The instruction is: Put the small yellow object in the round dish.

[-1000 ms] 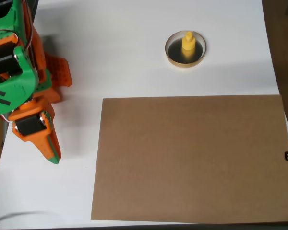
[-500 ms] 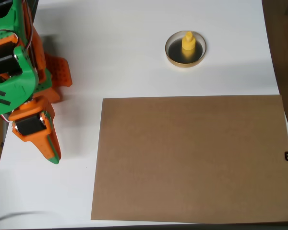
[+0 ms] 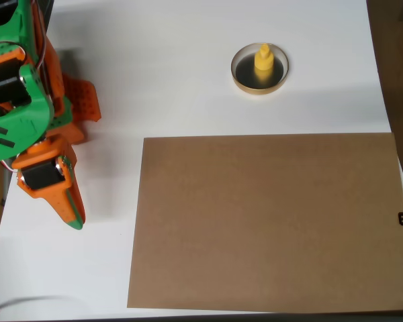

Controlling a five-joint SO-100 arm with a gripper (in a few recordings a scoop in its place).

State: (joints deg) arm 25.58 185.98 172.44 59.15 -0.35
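**Peg seated in the dish, arm parked well away**

Standing upright inside the round dish (image 3: 260, 68), the small yellow object (image 3: 264, 59) sits on the dark glossy floor toward the far side, close to the tan rim there. Taking the dish as the landmark: the brown sheet (image 3: 269, 221) lies on the near side of it, its top edge a short way off and not touching the rim; the white bench (image 3: 174, 80) is bare all round the dish; and the orange and green arm is far off to the picture's left, folded low, with the jaws (image 3: 72, 215) pointing away from the dish toward the near edge. The jaws look pressed together into a single tapered tip and carry nothing.

Judged from how things lie, the task reads as done: the peg is within the rim and nothing is touching it.

What could still spoil it is small. The peg is tall for its base and stands near the rim, so a knock to the bench or a nudge to the dish might tip it against or over the shallow wall. If the arm swings toward the dish again without lifting clear, a link or the tip could shove the light dish across the smooth bench and spill the peg.
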